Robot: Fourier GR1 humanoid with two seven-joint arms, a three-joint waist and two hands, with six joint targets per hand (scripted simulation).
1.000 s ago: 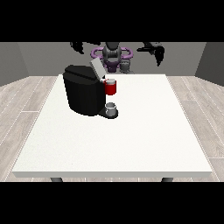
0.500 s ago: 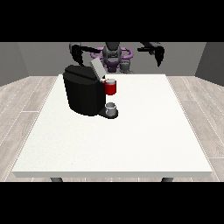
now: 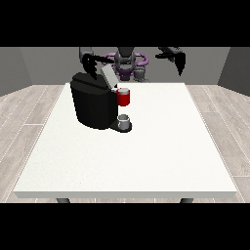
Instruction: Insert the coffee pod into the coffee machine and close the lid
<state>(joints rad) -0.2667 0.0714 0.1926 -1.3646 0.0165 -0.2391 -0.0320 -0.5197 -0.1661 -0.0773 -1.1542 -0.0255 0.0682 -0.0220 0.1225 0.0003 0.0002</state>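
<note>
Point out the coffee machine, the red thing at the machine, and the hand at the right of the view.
coffee machine (image 3: 93,105), front view, on its black body.
red thing at the machine (image 3: 124,97), front view, on its side wall.
hand at the view's right (image 3: 179,62), front view, on the dark hand held above the table's far edge.

The tabletop (image 3: 146,161) looks smooth, matt white. The coffee machine (image 3: 93,105) has a dark, matt plastic-like body; its raised lid (image 3: 108,77) looks pale grey. A red thing at the machine (image 3: 124,97) looks glossy. The floor (image 3: 24,127) shows pale wood-grain planks.
</note>
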